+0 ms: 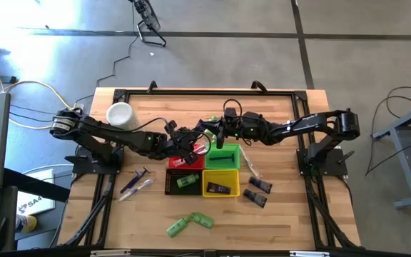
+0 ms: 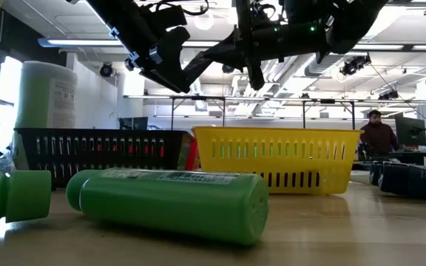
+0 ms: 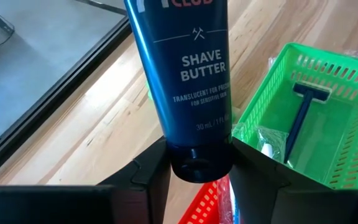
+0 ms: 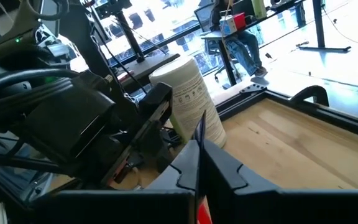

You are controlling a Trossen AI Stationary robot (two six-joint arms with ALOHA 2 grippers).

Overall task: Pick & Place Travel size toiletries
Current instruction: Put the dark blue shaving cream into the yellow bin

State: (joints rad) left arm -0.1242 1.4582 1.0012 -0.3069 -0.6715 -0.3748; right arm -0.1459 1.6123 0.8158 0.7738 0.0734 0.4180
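A dark blue tube (image 3: 188,74) printed "Shave Butter" hangs in the air over the red basket (image 1: 185,163) and green basket (image 1: 223,157), spanning between my two grippers (image 2: 209,55). My left gripper (image 3: 199,155) is shut on its cap end. My right gripper (image 4: 197,146) comes from the table's right and is shut on a thin dark edge, the tube's flat far end. Green mini bottles (image 1: 190,223) lie near the front edge, two dark tubes (image 1: 257,193) right of the yellow basket (image 1: 220,184), and slim sticks (image 1: 137,183) at the left. My left gripper pinches the tube's round black cap (image 3: 201,167) between its two fingers, one on each side. The tube runs straight on from the fingers, lifted clear of table and baskets. My right gripper pinches the tube's flat crimped end (image 4: 199,127) between its fingertips, coming in level from the table's right.
The green basket (image 3: 291,53) holds a dark razor (image 3: 300,118). A black basket (image 1: 183,182) stands beside the yellow one. A white round cup (image 1: 120,114) stands at the far left. A person sits in the room beyond the table (image 2: 378,133).
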